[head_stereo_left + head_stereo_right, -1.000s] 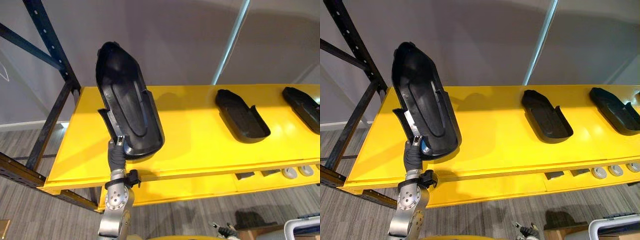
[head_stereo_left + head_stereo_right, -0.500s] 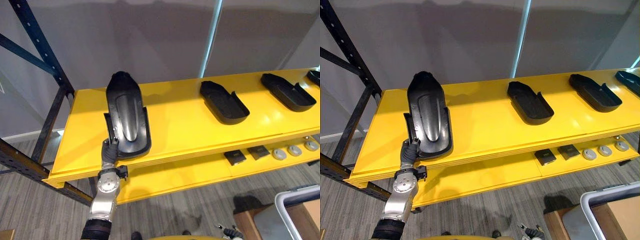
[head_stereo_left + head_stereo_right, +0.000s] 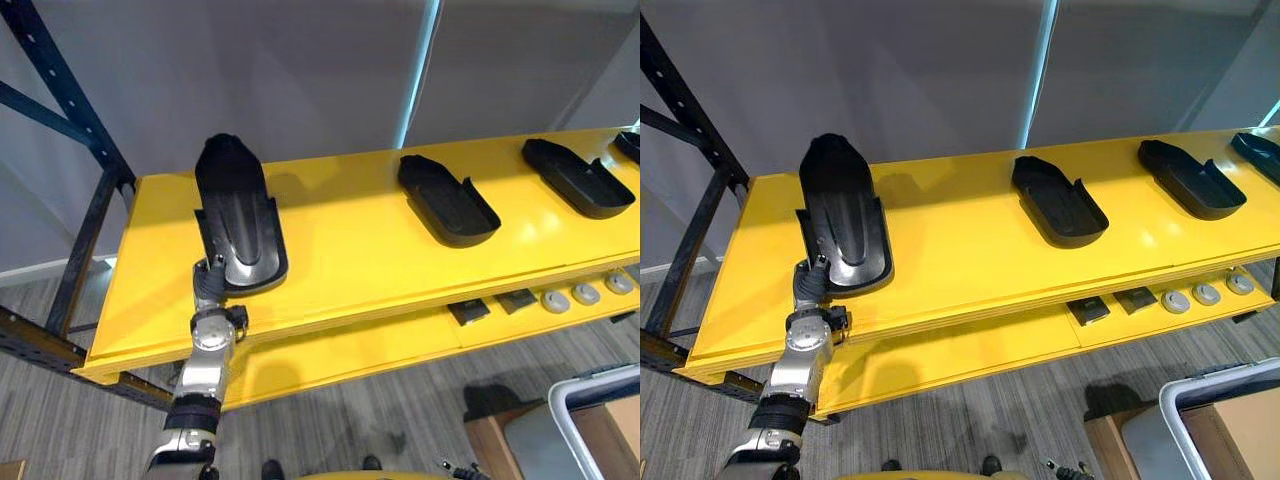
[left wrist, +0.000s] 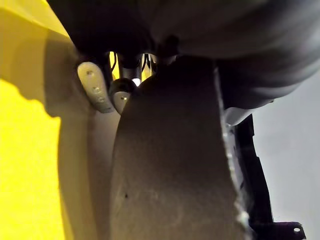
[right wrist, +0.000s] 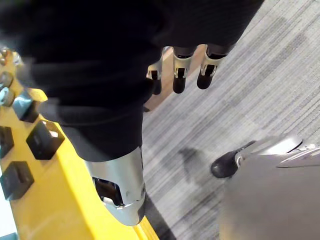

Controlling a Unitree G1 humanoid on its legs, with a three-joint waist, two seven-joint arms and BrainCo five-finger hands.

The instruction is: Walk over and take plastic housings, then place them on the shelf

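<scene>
Left hand (image 3: pixel 208 283) clamped on the 6 o'clock end of a black housing (image 3: pixel 235 215), which points to 12 over the left end of the yellow shelf (image 3: pixel 350 260); contact with the shelf unclear. Toward 3 o'clock on the shelf lie a second housing (image 3: pixel 448 200) and a third housing (image 3: pixel 578 178), well apart. Right hand (image 5: pixel 179 70) hangs with fingers loose and apart above the floor (image 5: pixel 250 90).

The left hand (image 3: pixel 207 283) is in plain view at the near end of the black housing (image 3: pixel 235 215), its fingers clamping the edge. Up close, that housing is a dark blur. The far-right housing (image 3: pixel 632 143) is cut off by the edge. The small parts (image 3: pixel 556 299) on the lower shelf (image 3: pixel 350 345), well apart from the fingers (image 5: pixel 179 81) of the right hand (image 5: pixel 207 70), are too small to identify.
</scene>
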